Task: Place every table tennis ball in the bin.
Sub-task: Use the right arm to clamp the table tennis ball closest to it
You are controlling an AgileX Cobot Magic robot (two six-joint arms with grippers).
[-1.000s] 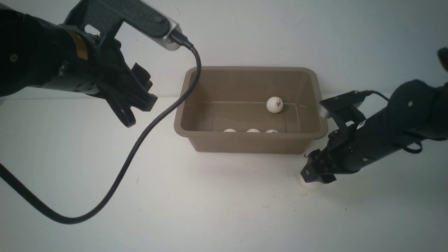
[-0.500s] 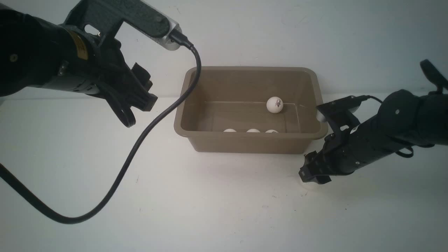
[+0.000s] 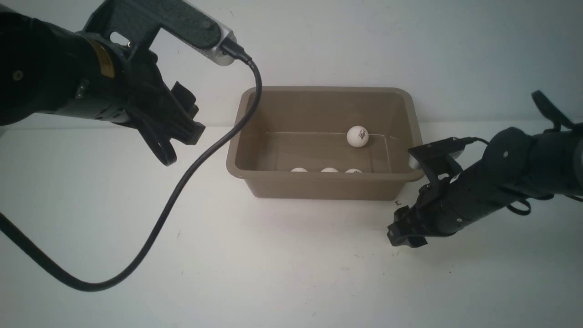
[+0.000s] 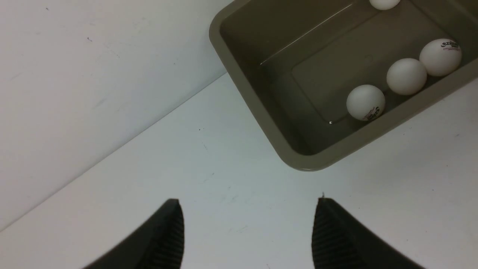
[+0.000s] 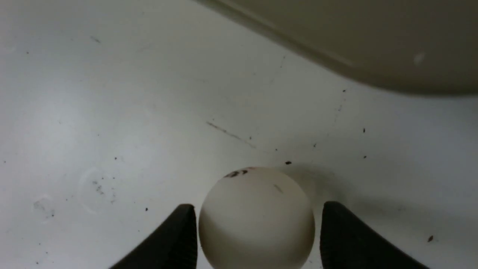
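Observation:
The taupe-brown bin (image 3: 319, 187) stands at the back middle of the table. One white table tennis ball (image 3: 357, 136) lies by its far wall, and three more (image 3: 329, 170) lie along its near wall. They also show in the left wrist view (image 4: 406, 76). Another ball (image 5: 257, 220) rests on the table between my right gripper's fingers, with a thin gap on each side. My right gripper (image 3: 405, 237) is open, low on the table by the bin's front right corner, and it hides that ball in the front view. My left gripper (image 3: 180, 143) is open and empty, raised left of the bin.
A black cable (image 3: 182, 182) hangs from the left arm and loops over the table in front of the bin's left end. A white wall rises behind the bin. The bin's outer wall (image 5: 373, 45) is close beside the right gripper.
My right arm has dropped lower toward the table and a little left. The ball that peeked out under the gripper is now hidden in the front view. The left arm has not moved.

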